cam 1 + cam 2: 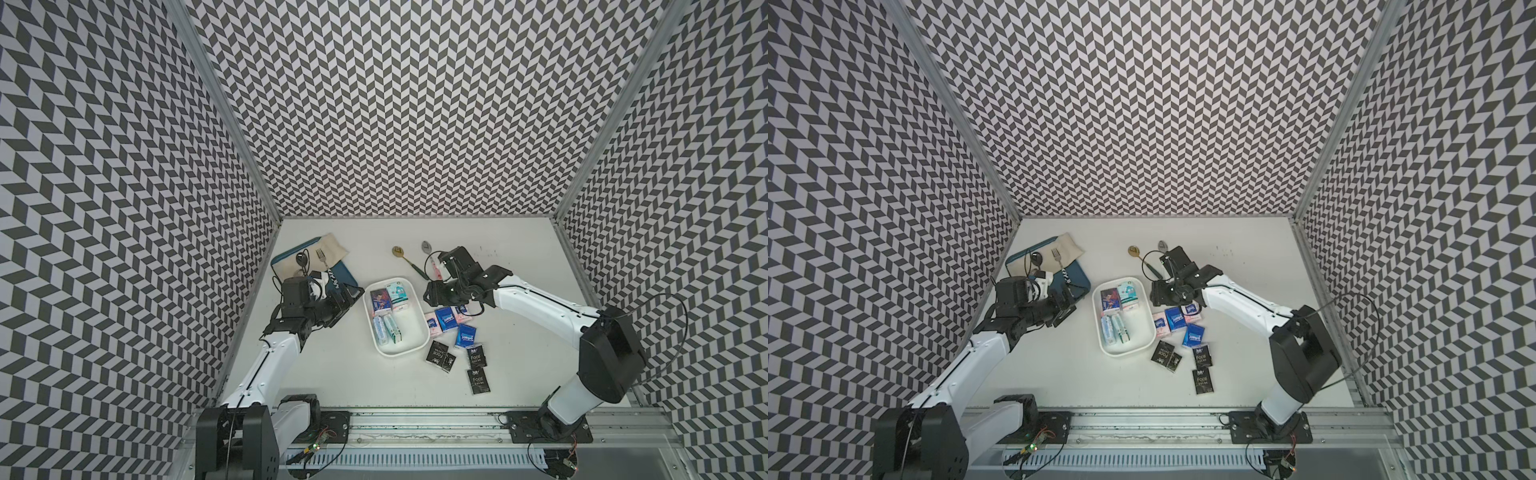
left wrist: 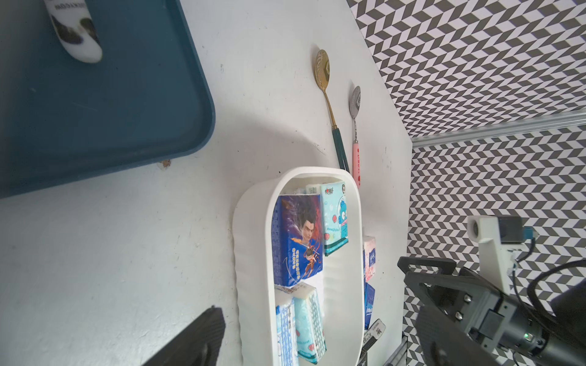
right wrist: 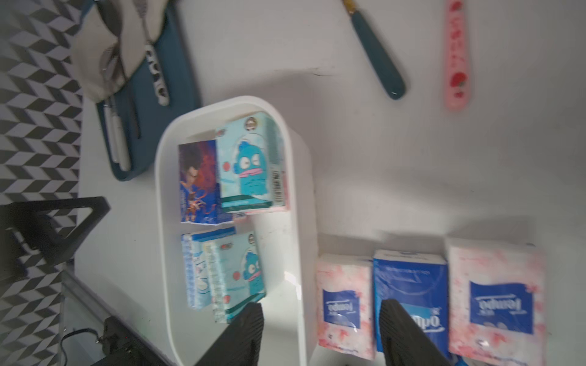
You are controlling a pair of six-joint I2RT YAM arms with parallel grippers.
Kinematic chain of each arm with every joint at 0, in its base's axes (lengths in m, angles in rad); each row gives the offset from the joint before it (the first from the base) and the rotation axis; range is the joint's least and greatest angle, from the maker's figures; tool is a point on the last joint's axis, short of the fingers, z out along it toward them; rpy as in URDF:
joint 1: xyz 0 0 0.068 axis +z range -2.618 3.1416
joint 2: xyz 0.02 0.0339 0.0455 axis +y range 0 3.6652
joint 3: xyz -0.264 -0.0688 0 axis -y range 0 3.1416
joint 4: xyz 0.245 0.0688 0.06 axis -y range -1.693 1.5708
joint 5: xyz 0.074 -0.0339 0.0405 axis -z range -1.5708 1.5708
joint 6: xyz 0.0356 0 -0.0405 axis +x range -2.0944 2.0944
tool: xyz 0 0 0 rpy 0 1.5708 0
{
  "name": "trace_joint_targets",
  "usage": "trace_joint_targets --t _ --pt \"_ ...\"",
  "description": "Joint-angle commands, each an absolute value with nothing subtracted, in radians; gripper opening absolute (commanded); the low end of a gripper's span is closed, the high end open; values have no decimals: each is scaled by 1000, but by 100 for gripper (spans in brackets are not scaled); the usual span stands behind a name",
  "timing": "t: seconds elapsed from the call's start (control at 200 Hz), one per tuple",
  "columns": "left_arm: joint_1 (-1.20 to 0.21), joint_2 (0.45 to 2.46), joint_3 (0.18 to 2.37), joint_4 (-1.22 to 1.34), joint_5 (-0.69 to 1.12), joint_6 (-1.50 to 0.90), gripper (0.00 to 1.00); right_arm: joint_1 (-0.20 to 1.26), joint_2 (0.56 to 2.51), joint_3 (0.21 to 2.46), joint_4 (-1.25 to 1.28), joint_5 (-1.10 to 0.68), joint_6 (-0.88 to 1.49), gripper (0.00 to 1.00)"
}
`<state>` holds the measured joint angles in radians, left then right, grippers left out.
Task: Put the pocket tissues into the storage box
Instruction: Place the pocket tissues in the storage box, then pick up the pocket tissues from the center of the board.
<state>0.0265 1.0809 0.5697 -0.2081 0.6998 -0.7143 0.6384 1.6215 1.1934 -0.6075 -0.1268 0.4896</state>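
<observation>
**Bench stock: pocket tissues, part boxed**

Storage box (image 1: 423, 332): we find it at mid-bench, its long side running near to far.

Pocket tissues (image 1: 381, 300), boxed: at the far end we list a blue cartoon packet (image 3: 198, 180) lying flat. Beside it a teal packet (image 3: 244, 164) rests on a white-pink one. At the near left, pale packets (image 1: 386, 328) stand on edge. The box floor at the near right is bare.

Loose on the bench (image 1: 332, 374), just right of the box: white-pink packets (image 3: 344, 301) and blue packets (image 1: 445, 319). Nearer to us lie the black packets (image 1: 478, 380) lettered "Face".

Right hand (image 3: 320, 304): its fingers stand moderately apart and hold nothing. It hovers over the box's right wall and the loose packets beside it.

Left hand (image 1: 351, 305): it sits left of the box and clear of it. In both top views its fingers look spread, with nothing between them.

Other items, far left: a teal-blue tray (image 2: 111, 95) carrying a beige cloth (image 1: 332, 245) and a fork (image 1: 322, 257).

Beyond the box we note a gold spoon (image 2: 326, 92) and a silver spoon (image 2: 355, 111), side by side.
</observation>
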Motion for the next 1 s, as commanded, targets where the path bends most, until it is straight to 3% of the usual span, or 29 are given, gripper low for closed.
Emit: trace_joint_targets --t 0.0,0.275,0.991 --pt "25 1089 587 -237 688 -676 100 598 1588 1162 -670 0 399 68" --pt "25 1091 578 -262 676 -653 100 552 1662 1136 -683 126 309 72" --pt "25 1086 582 -279 665 -653 100 531 1788 1068 -548 18 242 71"
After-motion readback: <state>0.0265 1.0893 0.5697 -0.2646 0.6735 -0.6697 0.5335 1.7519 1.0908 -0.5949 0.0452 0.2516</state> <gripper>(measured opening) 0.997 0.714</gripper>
